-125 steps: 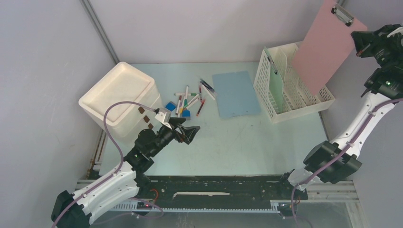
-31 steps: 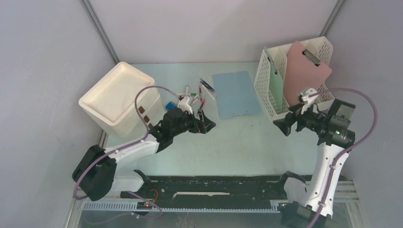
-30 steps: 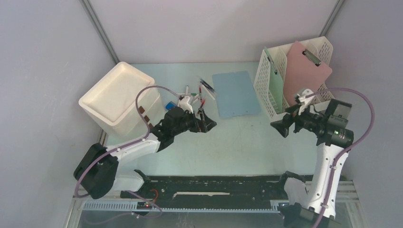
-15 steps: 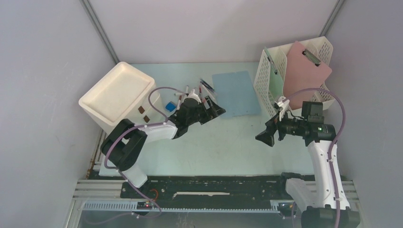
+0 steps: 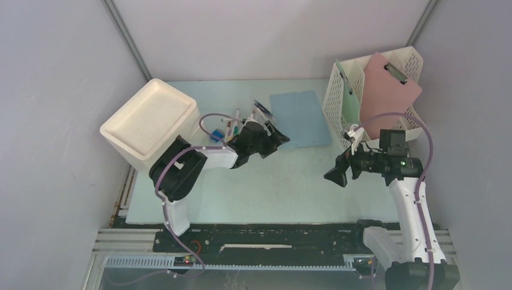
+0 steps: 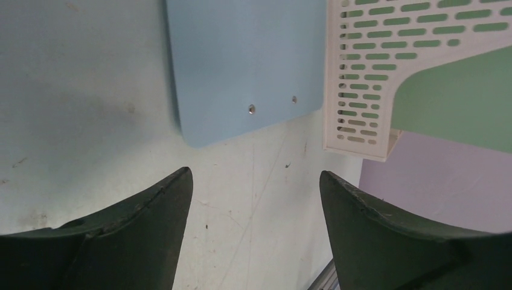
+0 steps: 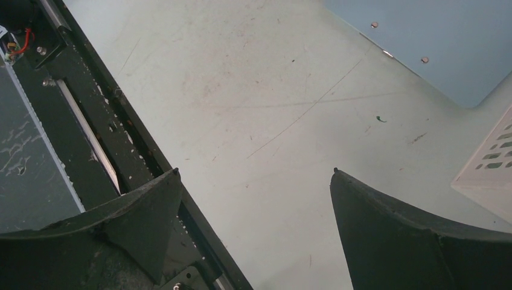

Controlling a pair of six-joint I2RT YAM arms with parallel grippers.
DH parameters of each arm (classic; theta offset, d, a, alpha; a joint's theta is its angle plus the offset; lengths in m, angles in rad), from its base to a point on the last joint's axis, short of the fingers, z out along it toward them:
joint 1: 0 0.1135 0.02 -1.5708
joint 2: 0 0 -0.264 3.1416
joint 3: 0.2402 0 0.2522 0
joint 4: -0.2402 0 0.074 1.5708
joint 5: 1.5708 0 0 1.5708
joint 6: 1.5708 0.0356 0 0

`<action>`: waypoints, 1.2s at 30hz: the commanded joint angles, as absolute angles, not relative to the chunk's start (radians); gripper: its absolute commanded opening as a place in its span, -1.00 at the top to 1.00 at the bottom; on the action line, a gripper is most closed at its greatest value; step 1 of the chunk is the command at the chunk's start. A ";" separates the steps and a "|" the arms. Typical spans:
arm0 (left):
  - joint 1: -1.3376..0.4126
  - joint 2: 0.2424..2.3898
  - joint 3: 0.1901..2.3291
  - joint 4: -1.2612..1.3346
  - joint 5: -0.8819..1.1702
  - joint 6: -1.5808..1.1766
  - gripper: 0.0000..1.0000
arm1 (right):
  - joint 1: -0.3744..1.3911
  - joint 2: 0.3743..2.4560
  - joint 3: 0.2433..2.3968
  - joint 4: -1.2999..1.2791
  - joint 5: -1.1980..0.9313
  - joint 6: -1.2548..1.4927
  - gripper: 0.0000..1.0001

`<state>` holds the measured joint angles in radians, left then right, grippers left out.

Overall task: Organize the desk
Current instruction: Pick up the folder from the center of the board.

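Hovering over the desk (image 5: 272, 187), left jaws spread, right jaws spread, both empty, blue board (image 5: 302, 118) nearby.

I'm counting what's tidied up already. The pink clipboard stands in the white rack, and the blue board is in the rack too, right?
Not quite. The pink clipboard does stand in the white rack, but the blue board is not in it. It lies flat on the desk, beside the rack. The top external view shows this.

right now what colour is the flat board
Flat board is light blue; top external view shows it best.
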<state>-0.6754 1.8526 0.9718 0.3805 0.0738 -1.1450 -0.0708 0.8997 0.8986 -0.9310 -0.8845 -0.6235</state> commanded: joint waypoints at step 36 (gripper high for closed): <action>-0.624 2.050 1.101 0.441 0.075 -1.296 -0.41 | -0.026 0.899 0.896 -0.925 -0.854 -0.644 -0.99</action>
